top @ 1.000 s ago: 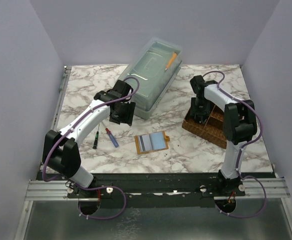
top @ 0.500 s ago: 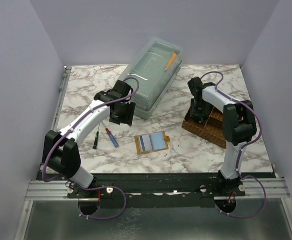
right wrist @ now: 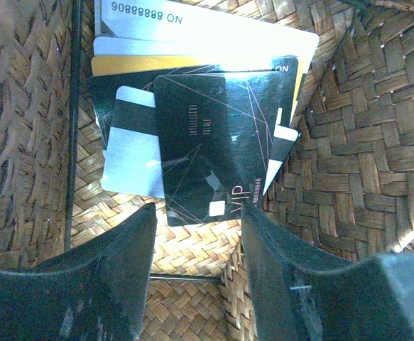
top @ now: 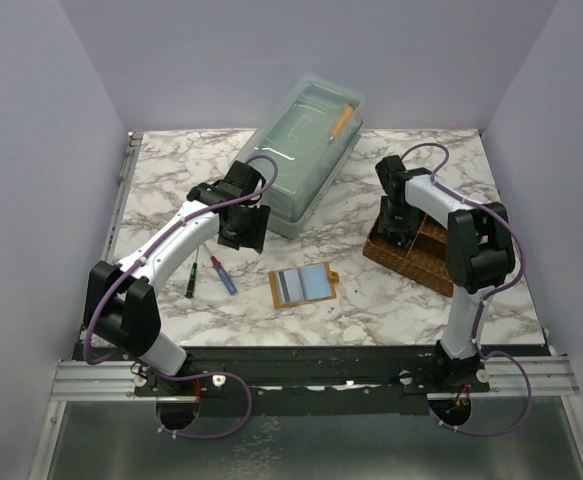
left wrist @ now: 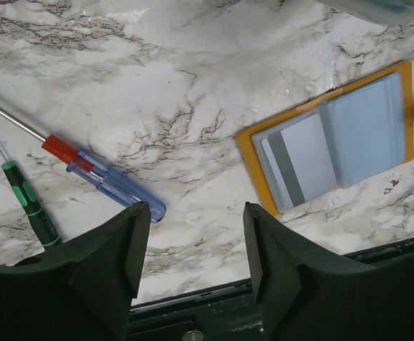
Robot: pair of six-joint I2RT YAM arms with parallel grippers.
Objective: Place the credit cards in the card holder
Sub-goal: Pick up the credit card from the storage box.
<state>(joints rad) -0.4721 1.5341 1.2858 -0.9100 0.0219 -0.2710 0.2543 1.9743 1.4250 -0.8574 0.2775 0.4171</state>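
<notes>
Right tool (right wrist: 198, 222) points down, open, over credit cards (right wrist: 207, 135) in woven tray (right wrist: 356, 149).

A white counter with grey marble veining (top: 371, 300) fills the middle, boxed in on three sides by plain pale lavender walls (top: 271, 50). A silver aluminium rail (top: 81, 378) runs along its near edge, with a dull grey metal sheet (top: 301, 450) below. The light is soft and even.
</notes>
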